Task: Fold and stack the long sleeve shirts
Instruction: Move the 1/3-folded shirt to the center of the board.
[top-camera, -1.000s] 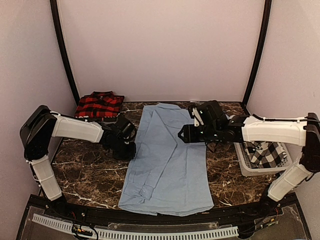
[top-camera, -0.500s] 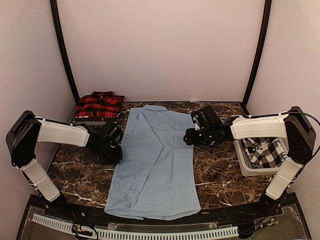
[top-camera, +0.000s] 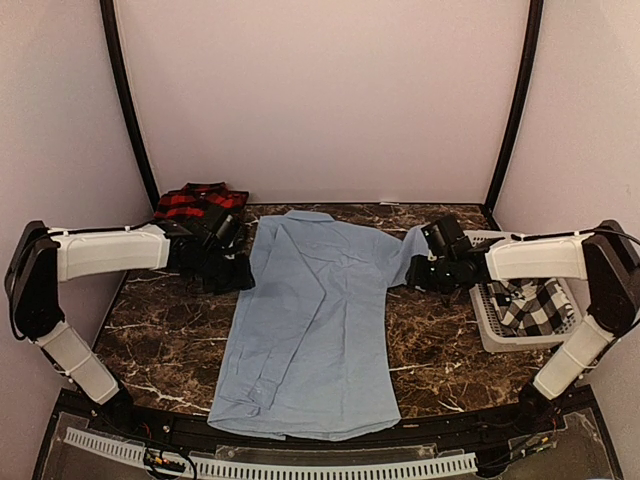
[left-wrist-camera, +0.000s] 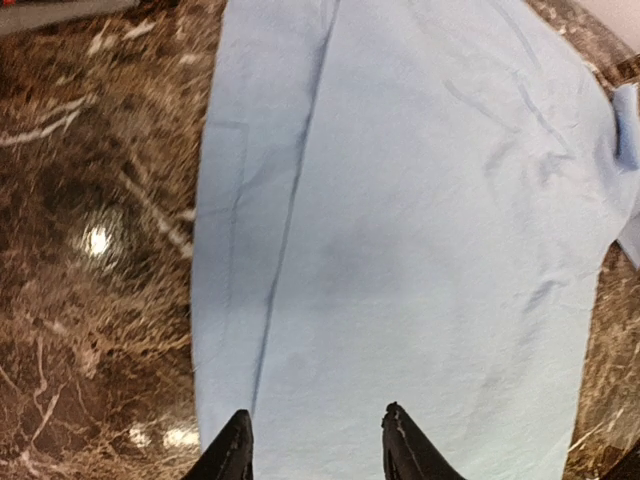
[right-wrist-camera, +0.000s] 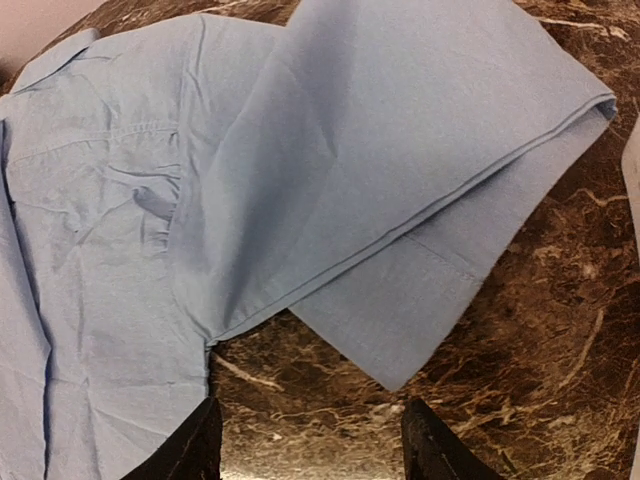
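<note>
Lying flat across the middle of the top view, the light blue shirt (top-camera: 310, 330) has its collar toward the far wall and its hem near the bottom edge, apparently spread wide so the folds can be made cleanly. Its sleeve (right-wrist-camera: 400, 200) on the right of the frame is doubled over and sticks out past the body onto the marble table (top-camera: 450, 360), which suggests it has yet to be tucked in.

The left gripper (left-wrist-camera: 316, 412) hangs at the shirt's upper left edge with its fingers spread and nothing between them. The right gripper (right-wrist-camera: 311, 403) sits just beside the protruding sleeve, also spread and empty, and looks well placed to take that sleeve.

In the upper left corner of the table the red-and-black plaid shirt (top-camera: 200, 208) lies folded, probably the base of the stack. It is close behind the left arm, so a wide swing there could disturb it. At the right, the black-and-white checked shirt (top-camera: 535, 305) is crumpled in the white basket (top-camera: 490, 335), right under the right arm's forearm.
</note>
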